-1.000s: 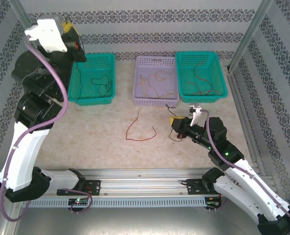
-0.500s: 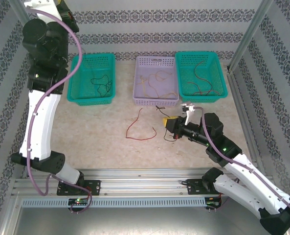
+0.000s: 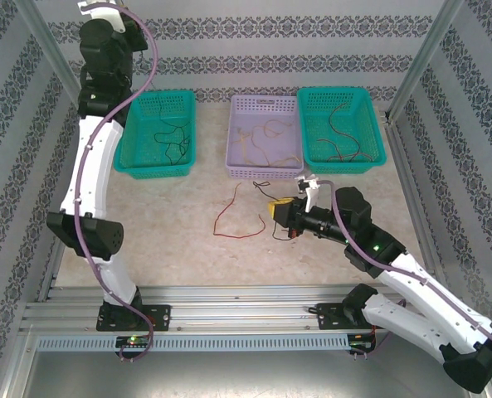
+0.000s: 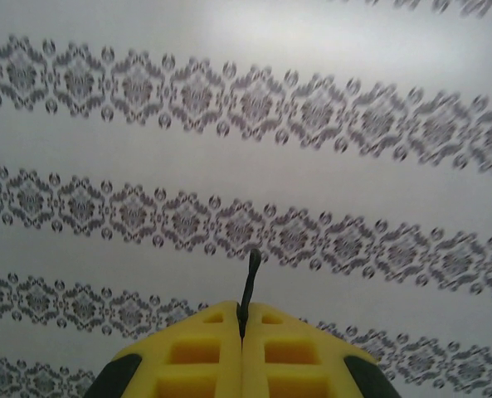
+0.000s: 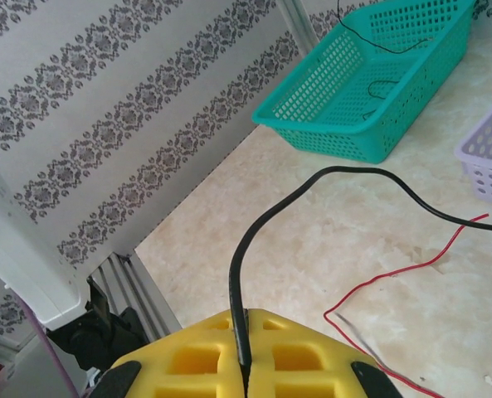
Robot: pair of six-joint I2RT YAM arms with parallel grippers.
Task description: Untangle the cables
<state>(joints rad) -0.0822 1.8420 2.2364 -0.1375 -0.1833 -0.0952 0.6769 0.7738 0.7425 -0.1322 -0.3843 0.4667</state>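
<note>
The cables (image 3: 216,222) are spread from the middle of the desk (image 3: 163,240) to its far edge. Nearest, toward the desk's right of centre, the right gripper (image 3: 280,211) is held well above the surface, its yellow pads (image 5: 196,356) clenched on a black cable (image 5: 328,172). That cable arches up out of the jaws and runs off toward the lilac basket (image 3: 265,171). Just to the left of this gripper a red cable (image 5: 378,280) lies loose on the desk in an open, crooked loop, apart from the baskets. Along the far edge stand three baskets. The left teal basket (image 3: 154,171) holds a thin black strand, the lilac one in the middle holds tan strands, and the right teal basket (image 3: 343,167) holds red and dark ones. Beyond, over the far left corner, the left arm (image 3: 92,174) reaches high toward the patterned wall. Its left gripper (image 4: 241,319) is clamped on a short black cable tip (image 4: 249,282) poking up between the pads.
</note>
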